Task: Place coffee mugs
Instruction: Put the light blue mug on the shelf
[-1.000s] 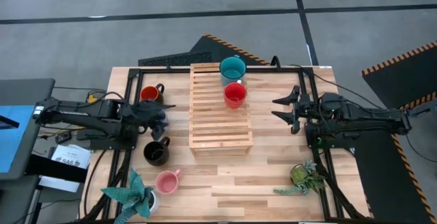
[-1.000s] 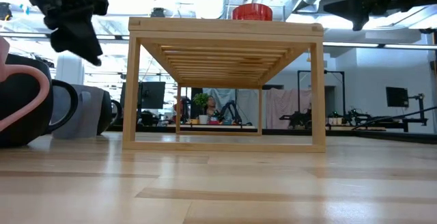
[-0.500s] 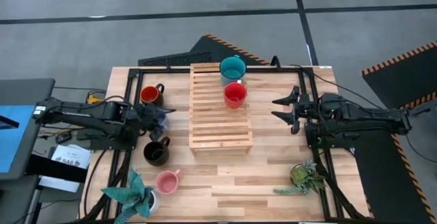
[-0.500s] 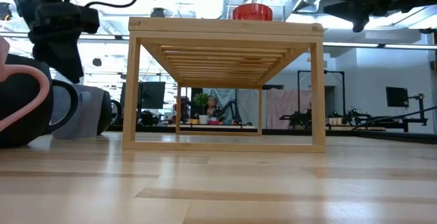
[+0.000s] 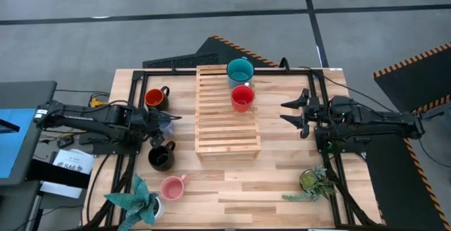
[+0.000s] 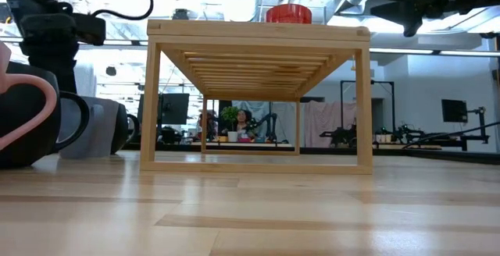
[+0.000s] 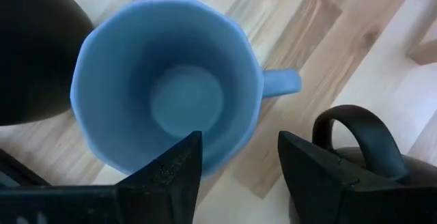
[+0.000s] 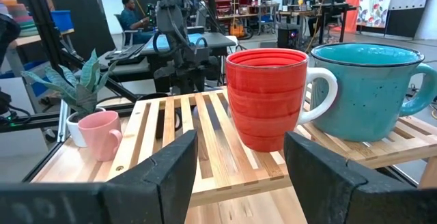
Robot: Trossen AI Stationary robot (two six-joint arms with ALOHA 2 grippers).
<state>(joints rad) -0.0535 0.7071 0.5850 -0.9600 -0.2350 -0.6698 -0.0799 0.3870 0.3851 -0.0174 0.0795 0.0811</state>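
Mugs: 2 of 6 sit on the slatted wooden rack (image 5: 227,115), teal mug (image 5: 239,70) at its far end, red mug (image 5: 242,97) just beside it. The other 4 are on the table (image 5: 282,182) left of the rack: black mug with orange inside (image 5: 156,97), grey-blue mug (image 7: 167,91), all-black mug (image 5: 161,156), pink mug (image 5: 172,186) near a potted plant (image 5: 141,201).

Left gripper (image 5: 159,125) is directly over the grey-blue mug; in the left wrist view its fingers are apart, one over the rim near the handle side, the other outside the wall, nothing clamped yet. The black mug's handle is close to the outer finger.

Right gripper (image 5: 299,111) waits beside the rack, fingers apart, holding nothing, facing the red and teal mugs.

Step in hand looks like picking the grey-blue mug. To do it well: drop straight so 1 finger goes inside and 1 outside the wall, avoid the handle and the black mug, close firmly, then lift clear above rack height before moving to a free slat spot near the red mug.
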